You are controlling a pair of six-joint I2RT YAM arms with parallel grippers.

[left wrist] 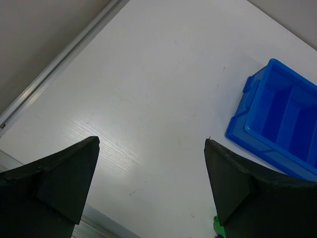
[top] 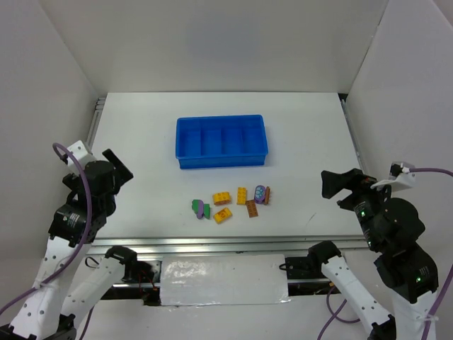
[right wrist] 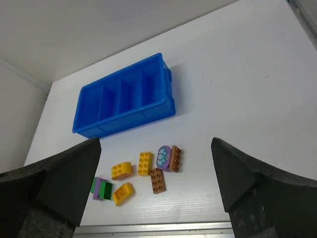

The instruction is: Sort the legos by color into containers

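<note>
The blue tray (top: 221, 162) stands at the middle back of the table, its four compartments empty. The legos lie loose in front of it. They are three yellow bricks (top: 221, 197) (top: 241, 195) (top: 223, 216), two brown bricks (top: 251, 208) (top: 267, 195), a lilac flower piece (top: 260, 193), and a green and lilac cluster (top: 200, 208). My left gripper (top: 117, 166) is open and empty, raised at the left, well away from them. My right gripper (top: 336, 184) is open and empty, raised at the right. The right wrist view shows the tray (right wrist: 124, 119) and the bricks (right wrist: 144, 163) between its fingers (right wrist: 74, 173).
A metal rail (top: 212, 244) runs along the table's near edge, with a white sheet (top: 223, 280) below it. White walls enclose the back and both sides. The left wrist view shows a corner of the tray (left wrist: 257, 141) and a bit of a green brick (left wrist: 218, 227).
</note>
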